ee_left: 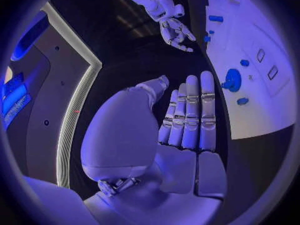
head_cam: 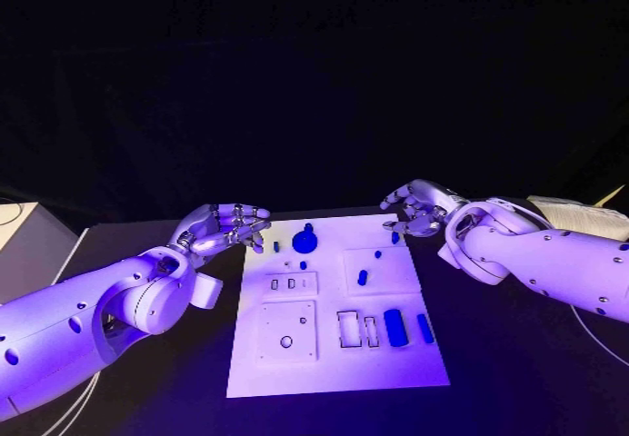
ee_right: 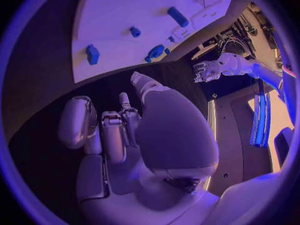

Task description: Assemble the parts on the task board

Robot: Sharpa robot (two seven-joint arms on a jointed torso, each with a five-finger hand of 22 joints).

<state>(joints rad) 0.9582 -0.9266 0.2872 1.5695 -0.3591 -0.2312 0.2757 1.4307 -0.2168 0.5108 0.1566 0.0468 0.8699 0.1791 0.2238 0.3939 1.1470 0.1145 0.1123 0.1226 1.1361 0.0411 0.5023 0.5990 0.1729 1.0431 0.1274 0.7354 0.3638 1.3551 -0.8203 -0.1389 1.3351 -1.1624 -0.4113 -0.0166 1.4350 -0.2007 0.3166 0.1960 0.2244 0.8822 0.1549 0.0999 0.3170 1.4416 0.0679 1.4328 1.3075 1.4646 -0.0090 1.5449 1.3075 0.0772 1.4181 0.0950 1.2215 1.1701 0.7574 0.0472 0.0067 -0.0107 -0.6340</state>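
Observation:
The white task board (head_cam: 334, 363) lies in the middle of the black table. Blue parts sit on it: a round disc (head_cam: 304, 242) near the far edge, a small peg (head_cam: 362, 277) mid-board, and a long block (head_cam: 394, 327) beside a thinner bar (head_cam: 424, 328) on the near right. My left hand (head_cam: 230, 227) hovers off the board's far left corner, fingers apart, holding nothing. In its wrist view the left hand (ee_left: 187, 120) has straight fingers, with the disc (ee_left: 232, 80) beyond them. My right hand (head_cam: 417, 207) hovers off the far right corner, empty. The right hand (ee_right: 119, 130) shows loosely bent fingers.
A pale box (head_cam: 26, 241) stands at the table's far left. Recessed slots (head_cam: 356, 329) and a square plate with a hole (head_cam: 286, 332) mark the board's near half. Black table surface (head_cam: 524, 363) surrounds the board on both sides.

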